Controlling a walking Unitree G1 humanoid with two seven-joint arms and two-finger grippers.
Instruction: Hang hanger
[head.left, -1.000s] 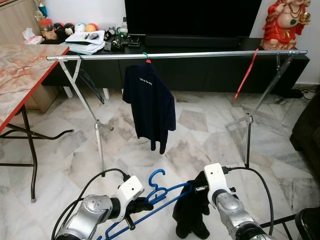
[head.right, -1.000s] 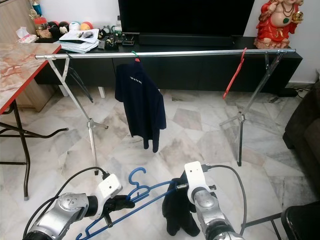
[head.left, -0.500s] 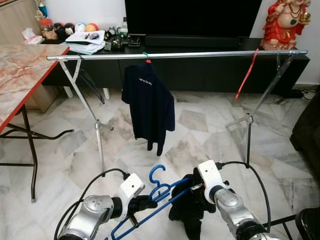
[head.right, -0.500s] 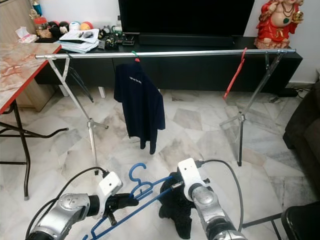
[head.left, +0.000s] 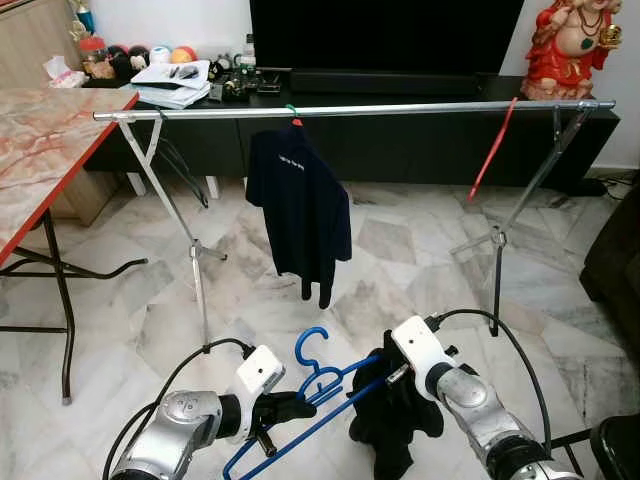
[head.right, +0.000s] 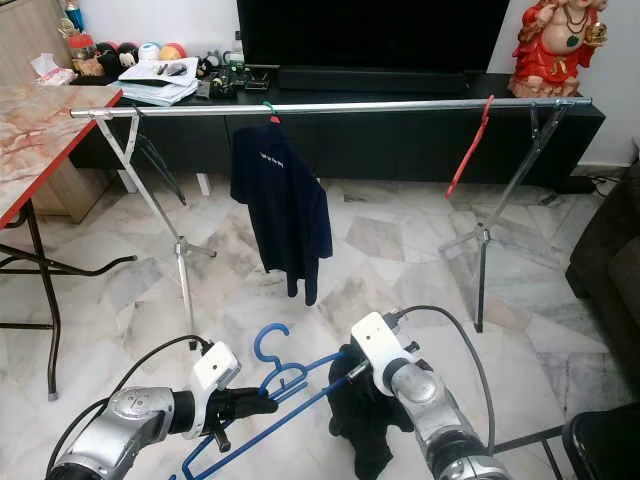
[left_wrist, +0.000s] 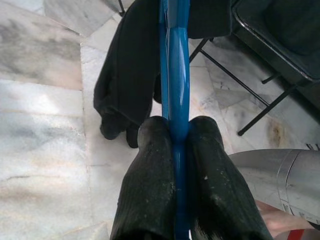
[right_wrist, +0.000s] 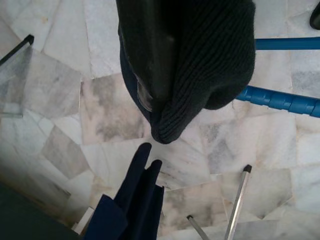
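Observation:
A blue hanger (head.left: 318, 386) is held low in front of me, its hook pointing up toward the rail. My left gripper (head.left: 291, 408) is shut on the hanger's upper arm (left_wrist: 175, 75), with both fingers pressed against it. My right gripper (head.left: 386, 377) is at the hanger's other end, shut on a black knit garment (head.left: 396, 425) that droops from the hanger; the knit (right_wrist: 205, 55) covers its fingers. Beyond stands the silver clothes rail (head.left: 400, 107), carrying a navy shirt (head.left: 298, 205) and a red hanger (head.left: 492, 150).
A red-edged marble-top table (head.left: 40, 140) stands at the left. A black TV console (head.left: 420, 90) runs behind the rail, with clutter at its left end. A dark sofa (head.left: 615, 260) and a black chair (head.left: 615, 445) are at the right. The rail's legs (head.left: 195, 260) splay over the marble floor.
Both grippers have lifted the blue hanger and garment slightly, and my right gripper has shifted a little forward. The rail and shirt have not moved.

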